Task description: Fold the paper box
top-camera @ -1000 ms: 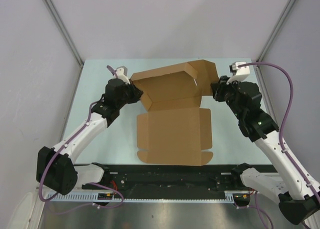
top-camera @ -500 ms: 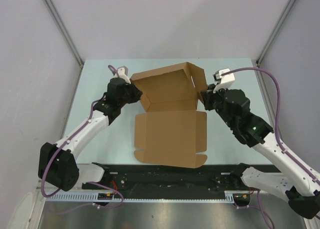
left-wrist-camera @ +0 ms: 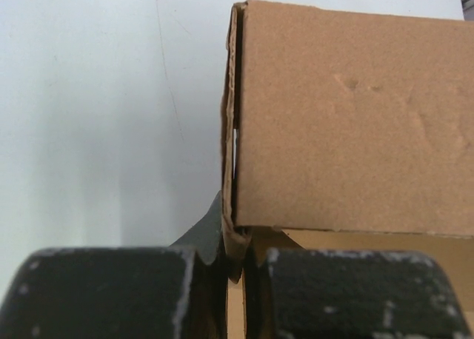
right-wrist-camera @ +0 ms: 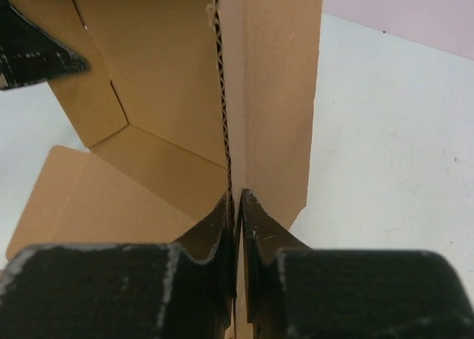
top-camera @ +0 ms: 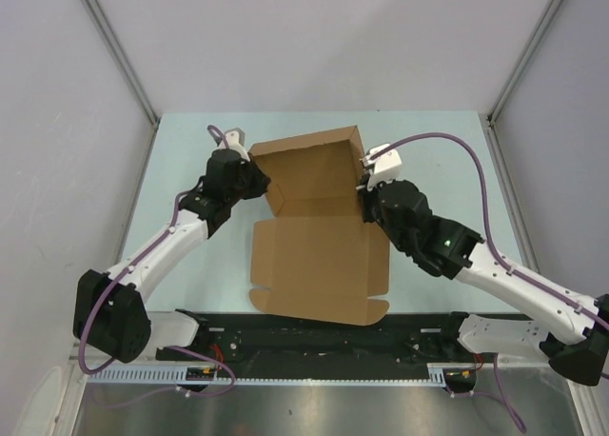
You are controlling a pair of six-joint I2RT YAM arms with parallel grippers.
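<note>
Nearest, a black slotted rail [top-camera: 314,333] runs along the table's front edge between the two arm bases. Just beyond it, the plain brown corrugated cardboard paper box [top-camera: 319,260] sits in the middle of the pale blue-green matte table [top-camera: 171,160]. Its near part is a flat rectangular panel lying on the surface, with narrow side flaps and small tabs at the near corners. Past the fold, the farther part stands up as a shallow tray with raised walls.

The left gripper [top-camera: 257,173], black with scuffed, pale-specked fingers, is clamped on the tray's left wall, and the doubled cardboard edge shows between the jaws. The right gripper [top-camera: 365,194] is pinched tight on the right wall, with the fluted edge visible between its pointed tips. Purple cables [top-camera: 433,136] loop off the wrists. Behind, smooth grey wall panels [top-camera: 314,46] meet at slanting metal struts [top-camera: 116,50].
</note>
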